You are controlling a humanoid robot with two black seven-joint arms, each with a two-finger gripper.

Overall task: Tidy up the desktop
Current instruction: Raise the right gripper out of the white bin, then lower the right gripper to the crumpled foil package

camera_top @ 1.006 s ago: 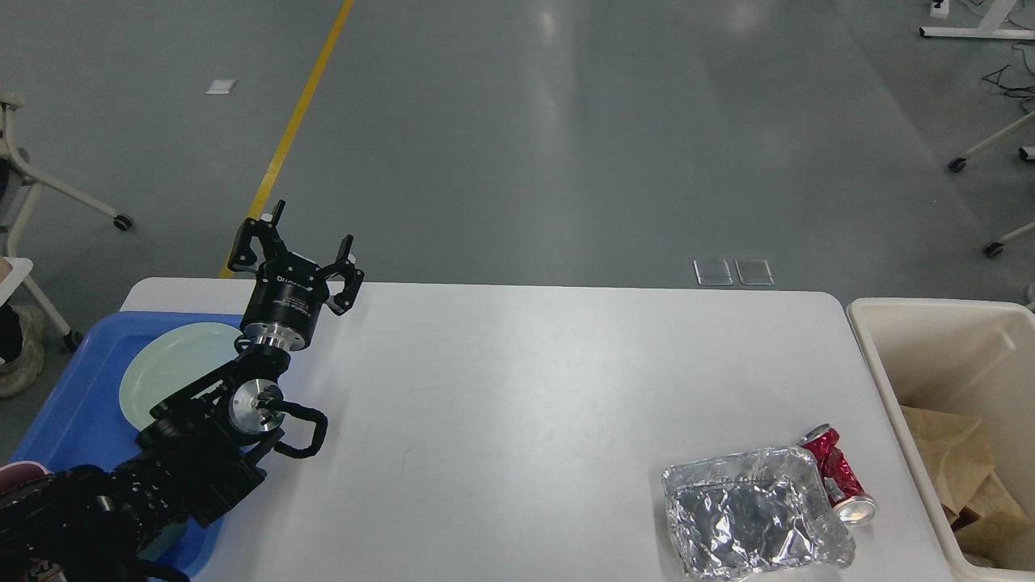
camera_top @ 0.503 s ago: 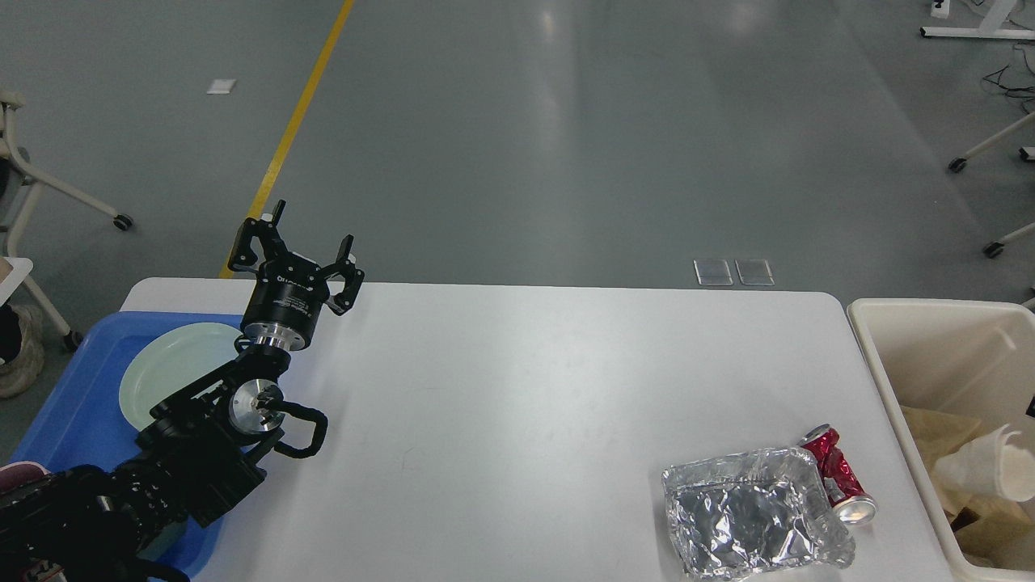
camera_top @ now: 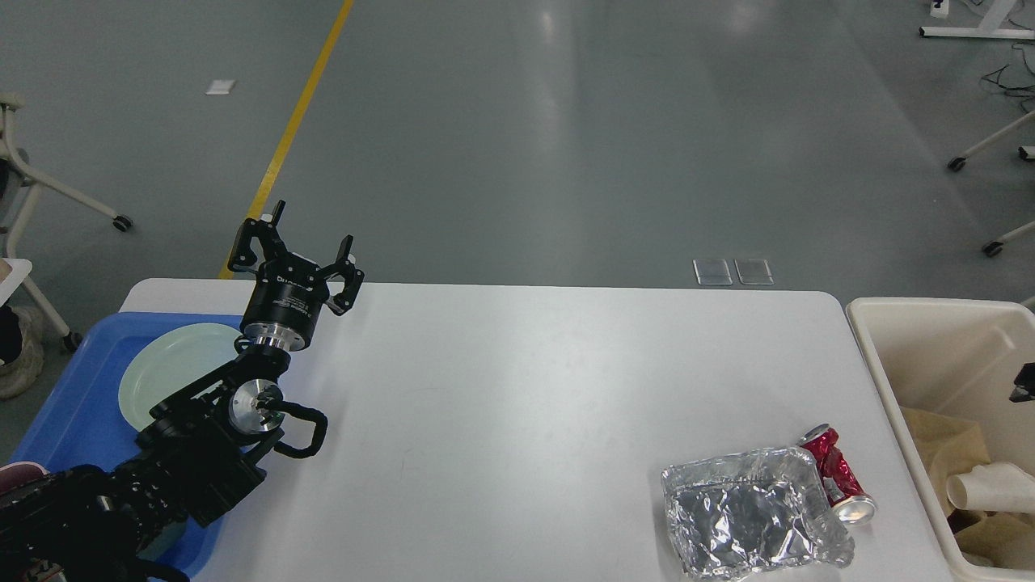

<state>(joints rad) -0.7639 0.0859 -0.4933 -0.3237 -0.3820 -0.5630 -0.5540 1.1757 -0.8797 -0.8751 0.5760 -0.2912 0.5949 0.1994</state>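
The white desktop fills the middle of the head view. A crumpled foil tray lies at its front right, and a crushed red can lies against the foil's right side. My left gripper is open and empty, held level above the desktop's far left corner. A small dark part of my right gripper shows at the right edge, above the cream bin. Its fingers cannot be made out.
The cream bin stands off the desktop's right end and holds brown paper and a white paper cup. A blue tray with a pale green plate sits at the left. Chair legs stand on the floor at far left and right.
A white paper cup appeared over the bin half a second ago and now lies lower inside it. A dark part of my right gripper now shows at the right edge. The left arm has not moved.
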